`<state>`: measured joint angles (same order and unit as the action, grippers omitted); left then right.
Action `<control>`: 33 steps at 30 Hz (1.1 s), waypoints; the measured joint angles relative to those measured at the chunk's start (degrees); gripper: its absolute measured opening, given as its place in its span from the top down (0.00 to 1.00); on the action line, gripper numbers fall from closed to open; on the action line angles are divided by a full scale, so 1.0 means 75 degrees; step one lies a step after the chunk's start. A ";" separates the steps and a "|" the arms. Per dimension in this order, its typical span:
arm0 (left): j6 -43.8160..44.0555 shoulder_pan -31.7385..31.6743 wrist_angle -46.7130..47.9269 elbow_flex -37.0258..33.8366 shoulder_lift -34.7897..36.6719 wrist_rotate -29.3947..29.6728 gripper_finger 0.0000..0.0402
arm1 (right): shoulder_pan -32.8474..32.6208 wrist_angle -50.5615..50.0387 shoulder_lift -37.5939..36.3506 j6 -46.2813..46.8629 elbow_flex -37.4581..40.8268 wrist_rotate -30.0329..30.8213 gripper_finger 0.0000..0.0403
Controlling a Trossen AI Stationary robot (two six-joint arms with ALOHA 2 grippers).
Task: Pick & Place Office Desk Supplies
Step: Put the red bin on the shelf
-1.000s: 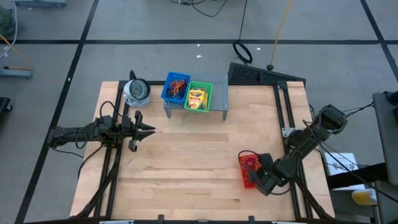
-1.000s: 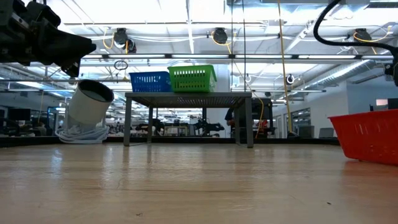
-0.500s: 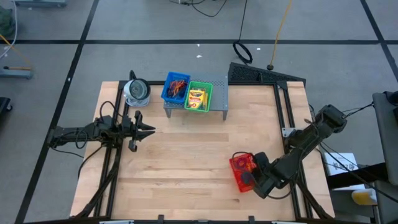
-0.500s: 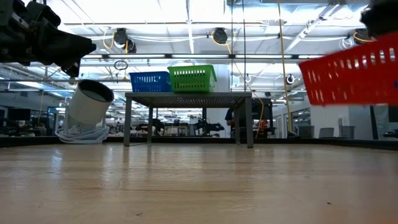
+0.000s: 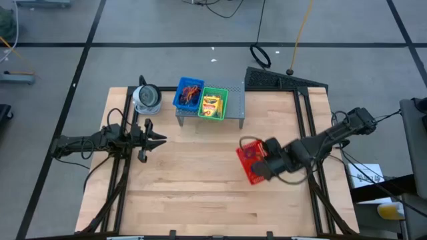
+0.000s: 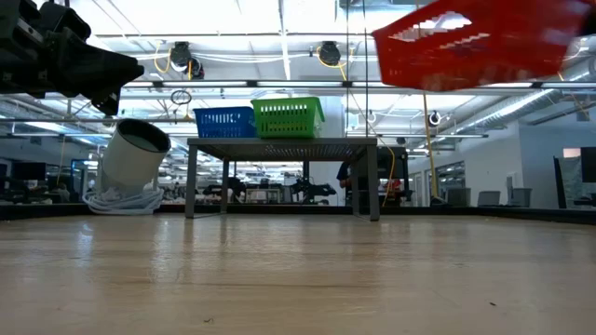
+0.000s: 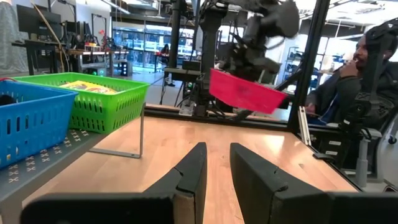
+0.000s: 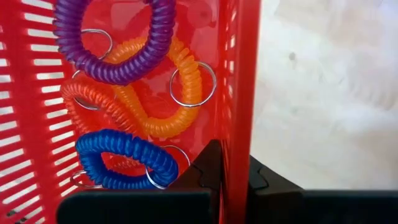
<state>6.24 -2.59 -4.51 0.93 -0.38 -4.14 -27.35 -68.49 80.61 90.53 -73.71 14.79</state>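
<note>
Raised since a second ago: red basket (image 5: 251, 160), formerly resting on the table (image 5: 200, 187) near its right edge, now held aloft and carried inward toward the table's middle; in the low view it hangs tilted, higher than the shelf top (image 6: 480, 42).

Contents of red basket: coiled wrist keychain loops with metal rings — one purple (image 8: 115, 43), one orange (image 8: 155, 93), one red-orange (image 8: 93, 102), one blue (image 8: 121, 155) — lying tangled against the basket's mesh.

Right gripper (image 5: 267, 160): fingers pressed together on the red basket's rim wall, one finger inside, one outside.

Grey perforated metal shelf (image 5: 233, 100): stands at the far side of the table. On it, side by side and touching: blue basket (image 5: 187, 94) with orange and red loops inside; green basket (image 5: 213, 103) with yellow-orange crayon boxes (image 5: 211, 105).

Round white-grey object (image 5: 146, 98): on the table just left of the shelf, tilted, on a coil of white cable.

Left gripper (image 5: 157, 140): hovers over the table's left side, fingers slightly apart, empty, unmoved.

Person (image 7: 367, 68): seated beyond the table's right side, seen in the left wrist view.
</note>
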 joint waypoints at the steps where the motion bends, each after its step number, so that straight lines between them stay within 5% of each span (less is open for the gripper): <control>1: 0.0000 -0.0001 0.0001 0.0000 0.0000 -0.0002 0.80 | 0.0218 -0.0144 -0.0002 -0.0149 -0.0145 0.0008 1.00; 14: 0.0000 0.0000 0.0003 0.0000 0.0000 0.0003 0.80 | 0.3067 -0.1110 0.0584 -0.1735 -0.2024 0.0155 1.00; 26: 0.0000 -0.0002 0.0002 0.0000 0.0002 0.0003 0.80 | 0.5494 -0.0828 0.0977 -0.4806 -0.2480 -0.0760 1.00; 33: 0.0000 0.0000 0.0001 0.0000 0.0000 0.0003 0.80 | 0.6345 -0.0915 0.0983 -0.5447 -0.2480 -0.0762 1.00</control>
<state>6.24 -2.59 -4.51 0.93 -0.38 -4.12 20.24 -75.35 87.99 49.68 -92.31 9.08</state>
